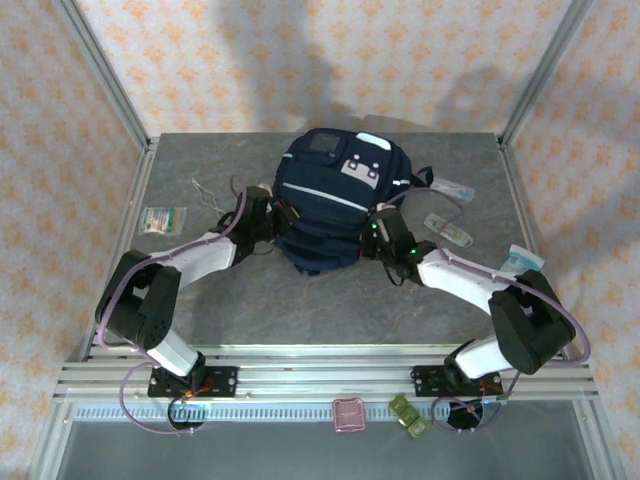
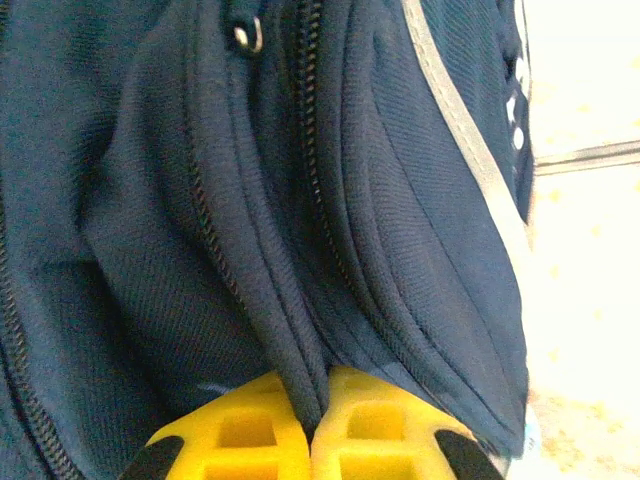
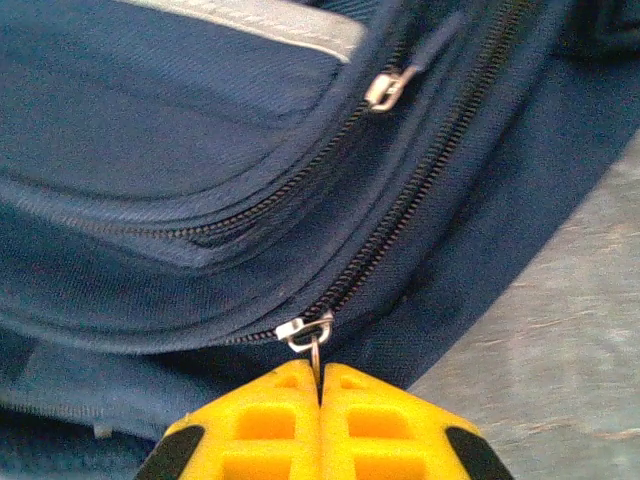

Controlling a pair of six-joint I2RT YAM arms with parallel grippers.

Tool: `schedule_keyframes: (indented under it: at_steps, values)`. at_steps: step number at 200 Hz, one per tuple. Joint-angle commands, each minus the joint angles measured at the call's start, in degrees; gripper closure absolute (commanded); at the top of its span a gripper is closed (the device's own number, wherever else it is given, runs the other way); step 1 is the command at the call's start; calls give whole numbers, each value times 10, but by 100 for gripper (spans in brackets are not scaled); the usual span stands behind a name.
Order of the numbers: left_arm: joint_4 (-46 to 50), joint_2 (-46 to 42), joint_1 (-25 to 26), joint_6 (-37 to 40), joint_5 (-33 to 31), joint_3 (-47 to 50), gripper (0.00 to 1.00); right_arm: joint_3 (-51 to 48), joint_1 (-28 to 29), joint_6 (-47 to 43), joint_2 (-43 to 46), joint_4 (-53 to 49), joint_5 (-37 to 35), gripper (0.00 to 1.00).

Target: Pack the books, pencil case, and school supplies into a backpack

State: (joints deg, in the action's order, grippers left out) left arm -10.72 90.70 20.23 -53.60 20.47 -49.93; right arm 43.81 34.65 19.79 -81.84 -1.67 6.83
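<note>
Right gripper (image 3: 320, 378): jaws pressed together on the metal ring of a zipper pull (image 3: 305, 332), which sits at 12 o'clock from the fingertips.
Left gripper (image 2: 312, 405): jaws closed narrow on a pinched fold of navy cloth, just beside a zipper line of the backpack (image 2: 150, 250).
Backpack, position: centre of the table (image 1: 300, 300), front pocket upward. The left gripper is at its 8 o'clock flank and the right gripper at its 4 o'clock flank.
Backpack, handling: soft, limp fabric. It is judged likely to sag and drag along rather than hold its shape, so one grip should anchor the cloth while the other draws the slider.
Holding points: the pull ring and the fold by the seam are judged sound. The ring is small, smooth metal and may slip out.
Zippers: two tracks run side by side in the right wrist view. A second pull (image 3: 385, 88) lies at 1 o'clock from the held one. The teeth up-right of the held slider are meshed.
Contents: the interior is hidden. The body looks full, but what it holds cannot be told.
School supplies: two clear packets (image 1: 452, 190) and (image 1: 447, 230) lie at 3 o'clock from the bag. A white printed packet (image 1: 525, 260) lies at 4 o'clock. All are outside it, and are judged light and slippery.
Pencil case (image 1: 349, 414): pink, at 6 o'clock by the near rail — outside the bag. It is judged firm enough to pinch across its width.
Other items: a greenish-white packet (image 1: 162, 218) at 9 o'clock, and a bent wire (image 1: 210, 193) near it.
</note>
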Motion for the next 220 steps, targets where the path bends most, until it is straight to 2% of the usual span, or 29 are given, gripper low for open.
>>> schedule_keyframes:
  at_steps: [1, 24, 26, 36, 41, 48, 58, 84, 108, 129, 179, 220]
  values:
    - [29, -28, -40, 78, -33, -43, 100, -10, 44, -15, 10, 30, 40, 100]
    - [74, -26, -63, 114, -54, -80, 99, 9, 73, 0, -12, 78, 70, 100]
    - [76, -27, -64, 115, -56, -82, 97, 13, 74, 2, -17, 80, 70, 100]
    - [84, -33, -65, 114, -66, -88, 69, 28, 75, 12, -45, 93, 78, 100]
    - [85, -36, -65, 110, -67, -87, 60, 32, 75, 15, -54, 100, 83, 100]
    - [82, -41, -62, 102, -61, -82, 53, 35, 75, 20, -68, 115, 92, 100]
    - [91, -48, -55, 92, -56, -75, 50, 39, 75, 31, -84, 133, 104, 100]
    - [101, -80, -10, 59, -64, -31, 49, 47, 76, 38, -104, 149, 115, 100]
    - [63, -103, 50, 6, -84, 25, 47, 41, 76, 35, -100, 152, 112, 100]
    - [29, -95, 82, -33, -91, 49, 46, 40, 76, 34, -99, 151, 114, 100]
    - [38, -38, 112, -46, -130, 20, 44, 39, 76, 39, -89, 160, 114, 100]
    - [18, 28, 119, -43, -131, -19, 45, 39, 76, 37, -88, 157, 110, 100]
